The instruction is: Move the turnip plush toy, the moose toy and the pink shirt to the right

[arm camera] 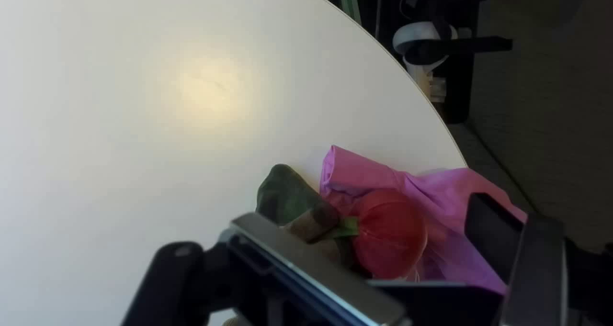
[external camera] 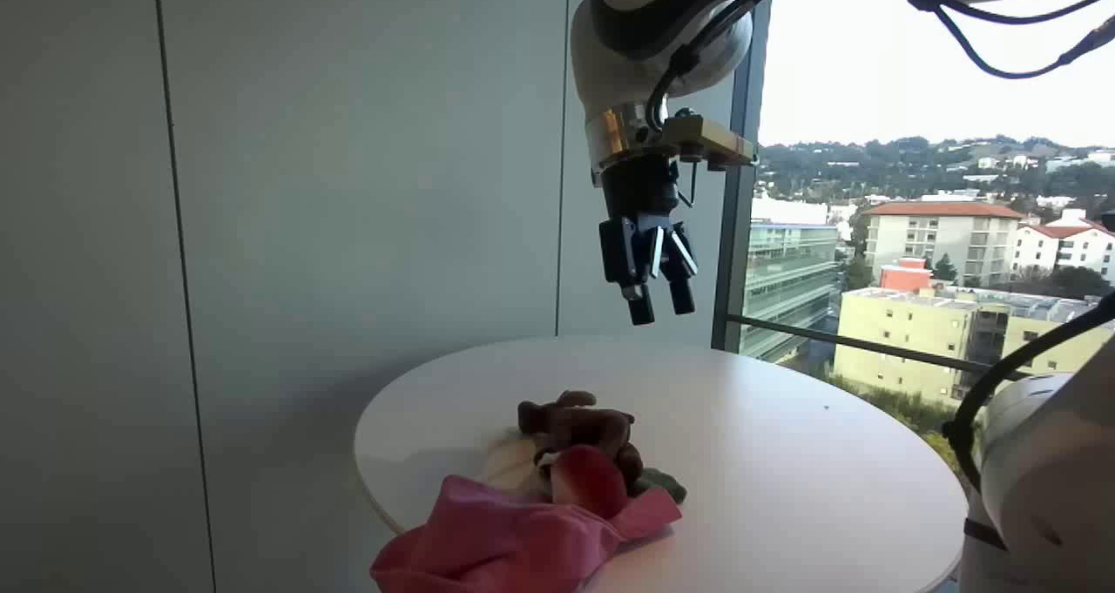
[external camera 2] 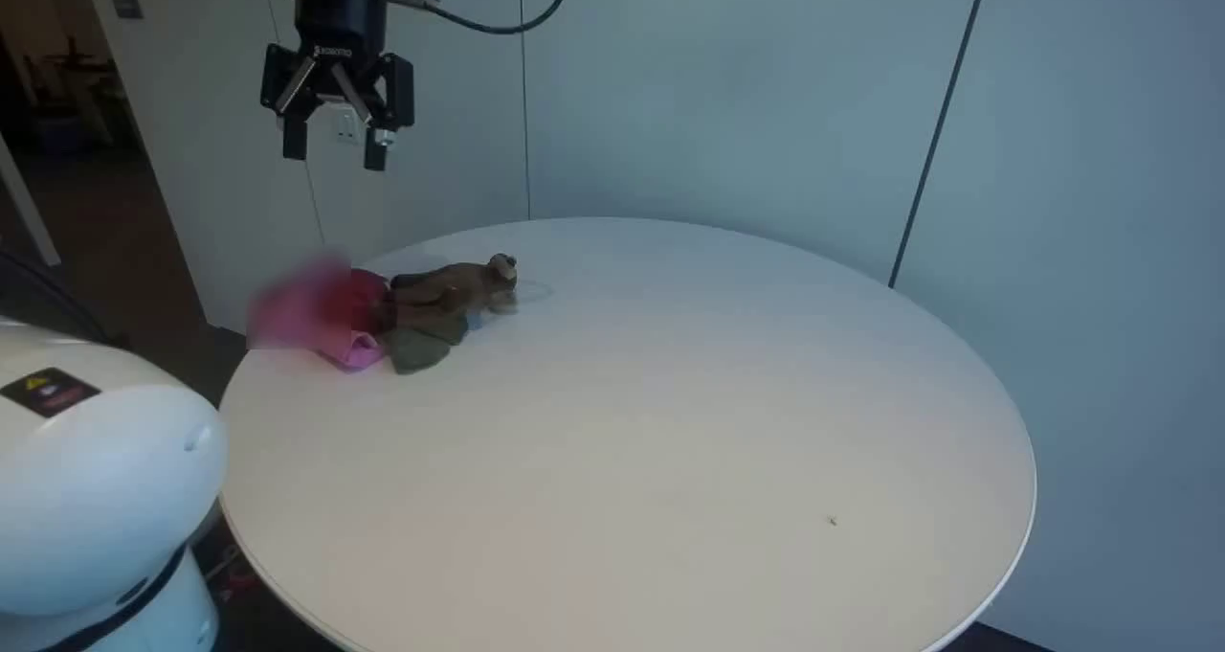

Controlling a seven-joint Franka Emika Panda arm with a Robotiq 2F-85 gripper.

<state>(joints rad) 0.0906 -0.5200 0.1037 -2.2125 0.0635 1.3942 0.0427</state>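
Observation:
The pink shirt (external camera: 514, 541) lies crumpled at the table's edge; it also shows in an exterior view (external camera 2: 311, 309), blurred, and in the wrist view (arm camera: 366, 173). The turnip plush toy (external camera: 588, 480), red with green leaves (arm camera: 287, 194), lies against the shirt; it also shows in an exterior view (external camera 2: 368, 298) and in the wrist view (arm camera: 390, 232). The brown moose toy (external camera: 579, 427) lies against the turnip, also in an exterior view (external camera 2: 450, 290); in the wrist view (arm camera: 311, 224) a finger hides most of it. My gripper (external camera: 662, 304) is open, empty and high above the pile, also in an exterior view (external camera 2: 335, 146).
The round white table (external camera: 784, 462) bears the pile near its edge; its surface also shows in an exterior view (external camera 2: 670, 441). A pale beige shape (external camera: 507, 467) lies beside the moose. A grey wall (external camera: 366, 184) and a window (external camera: 915, 184) stand behind the table.

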